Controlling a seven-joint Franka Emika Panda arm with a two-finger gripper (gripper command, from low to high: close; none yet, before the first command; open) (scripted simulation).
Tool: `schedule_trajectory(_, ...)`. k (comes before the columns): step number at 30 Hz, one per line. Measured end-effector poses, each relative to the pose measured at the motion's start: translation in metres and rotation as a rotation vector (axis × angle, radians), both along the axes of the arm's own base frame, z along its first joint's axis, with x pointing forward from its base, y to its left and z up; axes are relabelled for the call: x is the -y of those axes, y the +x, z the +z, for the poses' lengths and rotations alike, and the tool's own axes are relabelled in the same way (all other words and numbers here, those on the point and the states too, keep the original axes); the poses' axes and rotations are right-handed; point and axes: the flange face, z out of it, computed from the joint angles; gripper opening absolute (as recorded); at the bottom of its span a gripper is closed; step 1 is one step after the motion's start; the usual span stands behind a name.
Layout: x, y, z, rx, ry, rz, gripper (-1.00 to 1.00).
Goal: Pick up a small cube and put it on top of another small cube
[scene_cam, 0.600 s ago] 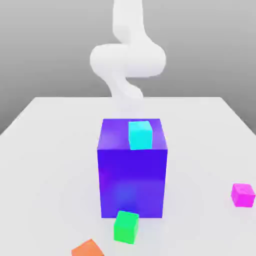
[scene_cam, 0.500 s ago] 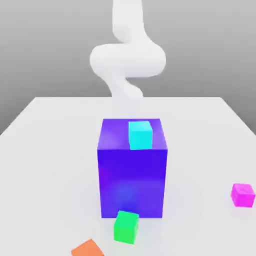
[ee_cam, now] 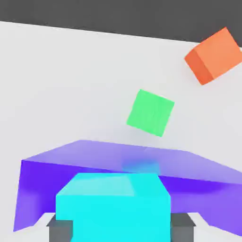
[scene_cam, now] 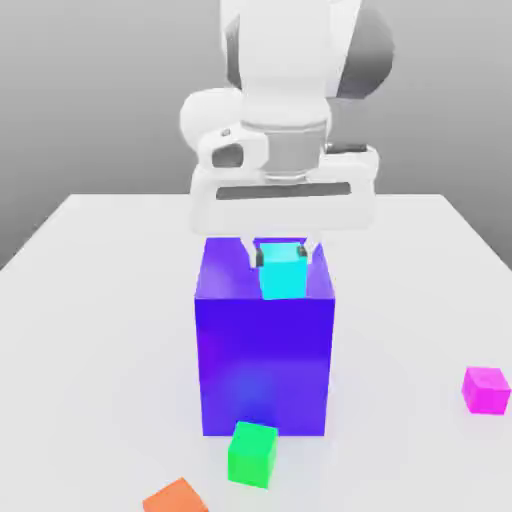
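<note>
My pincer (scene_cam: 283,257) is clamped on the cyan cube (scene_cam: 282,272) atop the purple block (scene_cam: 265,360); it looks light, rigid, slick, so I'd grip its 2 flat opposite faces.

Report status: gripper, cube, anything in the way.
Gripper shut on cyan cube, which sits atop the big purple block. Green cube, orange cube, magenta cube loose on the table. Nothing obstructing.

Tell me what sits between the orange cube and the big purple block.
The green cube sits between the orange cube and the purple block, seen in the exterior view.
</note>
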Motion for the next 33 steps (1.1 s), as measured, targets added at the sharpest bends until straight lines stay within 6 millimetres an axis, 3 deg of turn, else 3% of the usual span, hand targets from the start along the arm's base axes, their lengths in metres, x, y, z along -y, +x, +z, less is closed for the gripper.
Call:
schedule_trajectory(2,0.000,0.000,0.009,-0.007,0.000,0.001,-1.00)
schedule_trajectory(6,0.000,-0.003,0.055,-0.009,-0.001,0.017,-1.00)
schedule_trajectory(16,0.009,-0.049,0.069,-0.007,-0.017,0.495,-1.00)
schedule_trajectory(28,0.018,-0.100,0.064,-0.006,-0.009,1.119,-1.00)
schedule_trajectory(33,0.018,-0.102,0.010,-0.006,-0.008,1.177,-1.00)
